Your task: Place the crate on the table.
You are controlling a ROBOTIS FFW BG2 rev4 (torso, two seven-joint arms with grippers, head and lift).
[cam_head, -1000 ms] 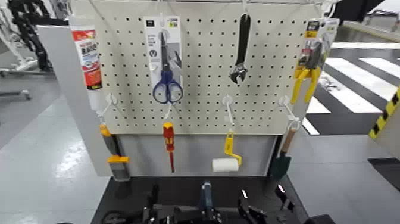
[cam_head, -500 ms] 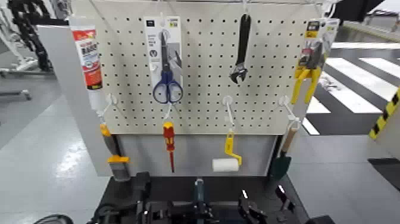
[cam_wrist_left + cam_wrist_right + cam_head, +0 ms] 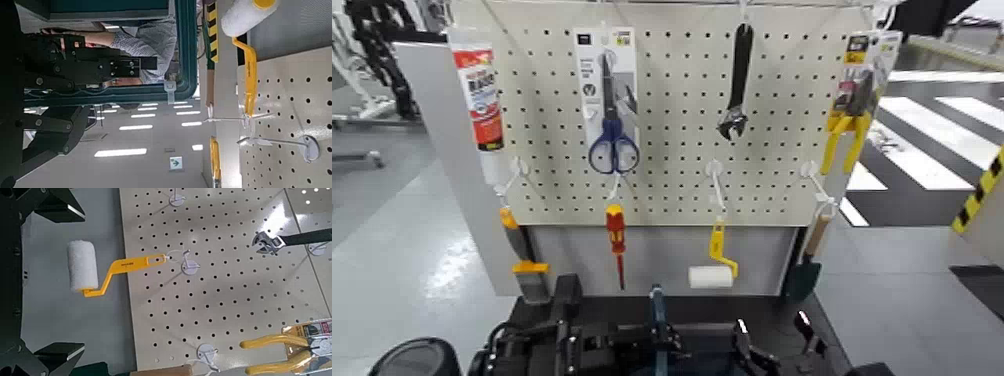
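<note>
Both arms low at 6 o'clock in head view: left claw (image 3: 564,335) at 7, right claw (image 3: 757,352) at 5, grip state can't tell on left, right open. Crate (image 3: 657,335) between them, handle bar upright, over black worktop (image 3: 772,308). Behind at 12: white pegboard (image 3: 672,110) with scissors (image 3: 612,115), wrench (image 3: 737,85), yellow paint roller (image 3: 712,265). Grey floor (image 3: 402,270) around.

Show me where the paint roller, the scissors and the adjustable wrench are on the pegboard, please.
paint roller (image 3: 709,277): head view, on its white roller sleeve.
scissors (image 3: 613,152): head view, on the blue handle loops.
adjustable wrench (image 3: 737,80): head view, on the black handle, above the jaw head.
</note>
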